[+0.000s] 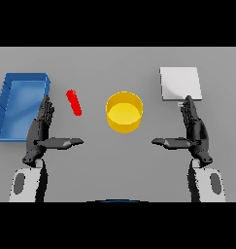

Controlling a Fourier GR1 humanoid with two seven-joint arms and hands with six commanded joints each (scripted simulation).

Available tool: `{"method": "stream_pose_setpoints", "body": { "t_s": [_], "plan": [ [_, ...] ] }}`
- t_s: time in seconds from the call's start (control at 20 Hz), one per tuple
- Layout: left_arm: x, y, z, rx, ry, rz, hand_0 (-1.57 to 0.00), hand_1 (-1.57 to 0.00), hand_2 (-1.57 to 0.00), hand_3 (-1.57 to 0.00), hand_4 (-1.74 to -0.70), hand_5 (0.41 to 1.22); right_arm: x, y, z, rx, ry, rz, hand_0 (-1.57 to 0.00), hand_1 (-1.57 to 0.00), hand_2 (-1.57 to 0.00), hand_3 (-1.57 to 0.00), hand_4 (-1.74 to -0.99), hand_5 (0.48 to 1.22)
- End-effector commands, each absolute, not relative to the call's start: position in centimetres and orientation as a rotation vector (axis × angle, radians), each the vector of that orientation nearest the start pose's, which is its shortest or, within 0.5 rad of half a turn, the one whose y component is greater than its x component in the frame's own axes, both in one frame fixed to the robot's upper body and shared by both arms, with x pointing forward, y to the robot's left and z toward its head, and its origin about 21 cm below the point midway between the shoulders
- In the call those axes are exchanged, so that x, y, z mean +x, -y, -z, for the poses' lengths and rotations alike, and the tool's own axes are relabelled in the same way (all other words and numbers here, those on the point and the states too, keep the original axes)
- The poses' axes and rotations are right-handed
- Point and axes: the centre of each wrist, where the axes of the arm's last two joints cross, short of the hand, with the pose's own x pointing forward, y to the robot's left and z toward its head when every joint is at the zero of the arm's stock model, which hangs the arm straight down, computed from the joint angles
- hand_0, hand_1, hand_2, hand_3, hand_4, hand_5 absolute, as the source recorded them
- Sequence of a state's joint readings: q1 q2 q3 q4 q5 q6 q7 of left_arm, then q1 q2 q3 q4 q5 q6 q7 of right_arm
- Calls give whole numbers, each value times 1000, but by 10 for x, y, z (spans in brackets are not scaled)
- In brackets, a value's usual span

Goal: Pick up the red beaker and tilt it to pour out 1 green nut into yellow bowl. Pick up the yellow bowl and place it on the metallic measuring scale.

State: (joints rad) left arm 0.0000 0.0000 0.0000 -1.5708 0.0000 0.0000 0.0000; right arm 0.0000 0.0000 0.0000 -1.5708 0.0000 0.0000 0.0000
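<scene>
The red beaker (74, 102) stands upright on the grey table, left of centre. To its right stands the yellow bowl (124, 112), round and upright, with nothing visible inside. The metallic measuring scale (180, 83) is a flat silver square at the back right. My left hand (41, 131) is open, fingers straight and thumb pointing inward, just left of and below the beaker, apart from it. Mirroring it, my right hand (194, 130) is open in front of the scale's near edge. No green nut shows.
A blue tray (5, 109) with raised walls sits at the far left, right beside my left hand's fingertips.
</scene>
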Motion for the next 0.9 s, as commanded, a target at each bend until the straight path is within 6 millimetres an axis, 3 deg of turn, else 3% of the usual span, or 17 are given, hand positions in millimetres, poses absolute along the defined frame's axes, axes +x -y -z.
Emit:
{"method": "stream_pose_setpoints", "body": {
  "t_s": [0.0, 0.25, 0.35, 0.45, 0.65, 0.85],
  "plan": [
    [249, -230, 2, 2, 1570, -1, 1, 1, 1, 1, -1093, 623, 248, 228, 3, 0, 1571, 1, 1, 1, 1, 1, -1128, 660],
    [252, -239, 3, 4, 1566, -3, 1, 1, 1, 1, -1093, 623, 247, 223, 4, 3, 1576, -1, 1, 1, 1, 1, -1128, 660],
    [233, -238, -1, 75, 1623, 110, 1, 1, 1, 1, -1094, 620, 231, 214, 2, -129, 1711, -209, 1, 1, 1, 1, -1128, 663],
    [222, -237, -6, 96, 1622, 151, 1, 1, 1, 1, -1093, 615, 225, 210, -4, -174, 1724, -277, 1, 1, 1, 1, -1126, 666],
    [221, -233, -6, 118, 1574, 180, 1, 1, 1, 1, -1094, 613, 219, 207, -3, -199, 1708, -282, 1, 1, 1, 1, -1120, 660],
    [240, -224, 0, 121, 1577, 219, 1, 1, 1, 1, -1106, 623, 223, 206, -8, -203, 1705, -272, 1, 1, 1, 1, -1130, 650]
  ]
}}
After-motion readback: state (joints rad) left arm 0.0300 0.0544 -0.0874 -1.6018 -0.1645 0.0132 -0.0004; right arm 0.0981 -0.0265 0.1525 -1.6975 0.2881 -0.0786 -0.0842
